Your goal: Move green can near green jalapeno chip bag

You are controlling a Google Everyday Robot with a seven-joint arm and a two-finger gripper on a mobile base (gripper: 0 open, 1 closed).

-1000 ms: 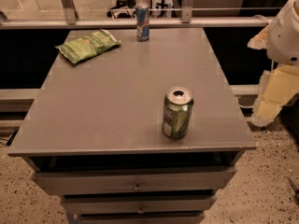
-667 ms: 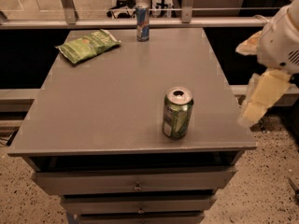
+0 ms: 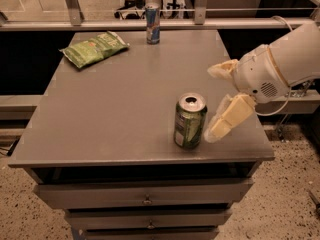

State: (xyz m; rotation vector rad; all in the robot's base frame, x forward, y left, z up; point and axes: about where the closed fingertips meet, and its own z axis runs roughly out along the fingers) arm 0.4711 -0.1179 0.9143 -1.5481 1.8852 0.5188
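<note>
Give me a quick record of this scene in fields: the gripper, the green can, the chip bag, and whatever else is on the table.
gripper: gripper, open, at the table's right edge, just right of the can
green can: green can, upright, front right of the table, not gripped
chip bag: green jalapeno chip bag, lying flat at the back left corner
other item: blue-and-silver can, upright at the back edge
task status: can and bag far apart
</note>
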